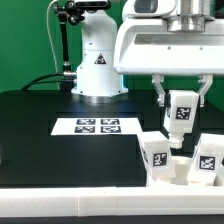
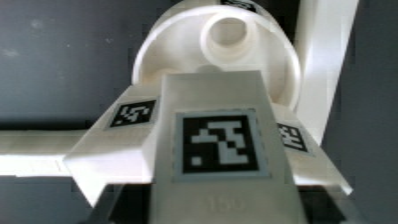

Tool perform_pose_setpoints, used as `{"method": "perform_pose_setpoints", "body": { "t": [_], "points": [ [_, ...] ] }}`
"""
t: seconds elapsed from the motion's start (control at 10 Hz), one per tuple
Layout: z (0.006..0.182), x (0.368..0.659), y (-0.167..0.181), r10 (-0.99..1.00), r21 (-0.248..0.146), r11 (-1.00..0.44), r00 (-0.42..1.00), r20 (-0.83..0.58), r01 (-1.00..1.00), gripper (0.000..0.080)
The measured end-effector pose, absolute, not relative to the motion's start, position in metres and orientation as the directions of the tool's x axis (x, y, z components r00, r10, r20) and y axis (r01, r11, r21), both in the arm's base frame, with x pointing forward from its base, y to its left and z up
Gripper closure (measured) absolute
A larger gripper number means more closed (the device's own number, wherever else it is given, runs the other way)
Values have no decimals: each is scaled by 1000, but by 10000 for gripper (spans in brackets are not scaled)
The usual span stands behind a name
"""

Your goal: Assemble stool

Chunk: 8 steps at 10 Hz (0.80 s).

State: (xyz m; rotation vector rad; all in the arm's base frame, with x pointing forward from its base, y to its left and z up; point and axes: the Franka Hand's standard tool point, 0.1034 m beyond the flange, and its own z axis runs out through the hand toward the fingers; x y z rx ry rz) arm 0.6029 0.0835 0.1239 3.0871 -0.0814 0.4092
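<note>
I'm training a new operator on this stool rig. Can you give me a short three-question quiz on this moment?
1. True or false: the gripper hangs over the marker board.
2. How many white legs show in the exterior view?
3. Which leg stands between the gripper's fingers? A the highest one; B the one at the exterior view's left; C the one at the exterior view's right.
Key: 1 false, it is well to the exterior view's right of the board; 2 three; 3 A, the highest leg.

marker board (image 1: 97, 126) lies near two legs (image 1: 155, 153).
</note>
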Motion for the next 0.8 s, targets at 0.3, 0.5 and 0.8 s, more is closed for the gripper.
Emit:
{"method": "perform_pose_setpoints", "body": {
  "t": [0.3, 0.5, 0.8],
  "points": [
    [114, 596, 96, -35, 20, -999, 967, 251, -41, 461],
    [107, 593, 97, -30, 24, -999, 969, 247, -37, 461],
    [96, 590, 97, -24, 32, -999, 971, 238, -32, 461]
  ]
}}
